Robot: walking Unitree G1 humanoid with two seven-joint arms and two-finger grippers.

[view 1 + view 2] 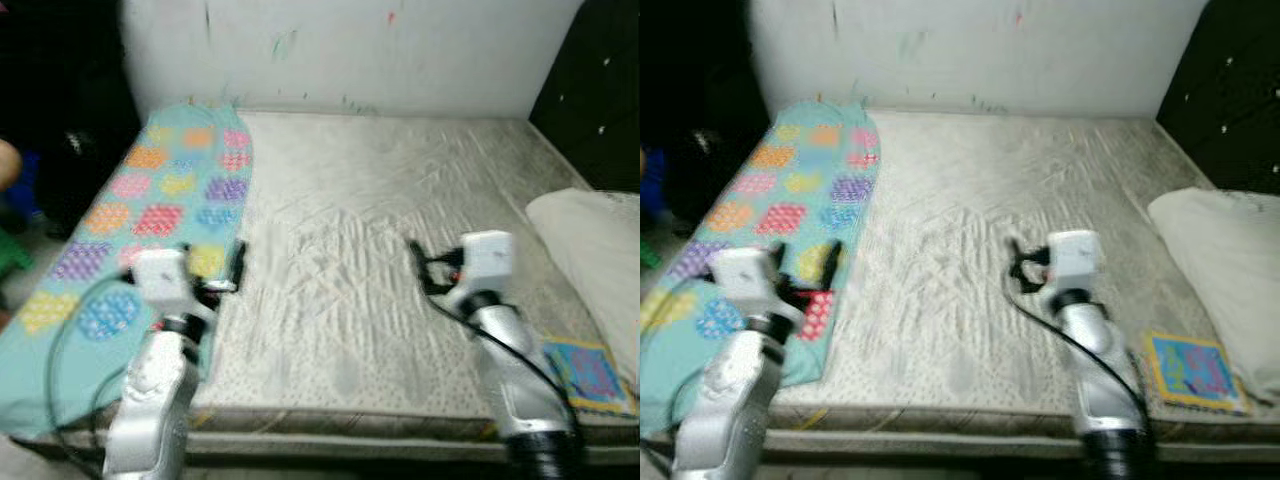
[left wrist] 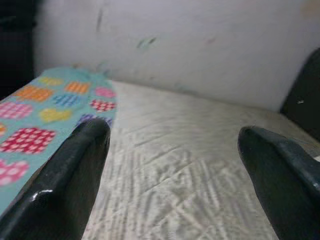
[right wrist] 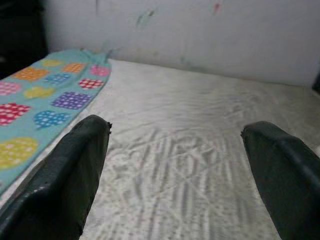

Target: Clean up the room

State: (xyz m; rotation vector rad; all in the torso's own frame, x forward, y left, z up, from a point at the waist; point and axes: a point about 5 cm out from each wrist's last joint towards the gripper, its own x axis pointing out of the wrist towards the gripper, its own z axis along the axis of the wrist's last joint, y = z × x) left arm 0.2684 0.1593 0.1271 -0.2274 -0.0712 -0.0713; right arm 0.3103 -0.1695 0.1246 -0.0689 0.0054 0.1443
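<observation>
A bed with a wrinkled pale sheet (image 1: 380,190) lies before me. A teal blanket (image 1: 150,215) with coloured patches runs along its left side and hangs over the front corner. A white pillow (image 1: 590,240) rests at the right, and a colourful book (image 1: 590,372) lies near the front right corner. My left gripper (image 1: 212,262) is open over the blanket's inner edge, holding nothing. My right gripper (image 1: 425,268) is open above the bare sheet near the middle, also holding nothing. In the wrist views each gripper (image 2: 172,132) (image 3: 175,127) has its fingers spread wide over the sheet.
A white wall (image 1: 350,50) with small paint marks stands behind the bed. A black padded headboard (image 1: 600,90) rises at the right. Dark clutter (image 1: 50,130) sits on the floor left of the bed. The bed's front edge (image 1: 350,420) is just below my arms.
</observation>
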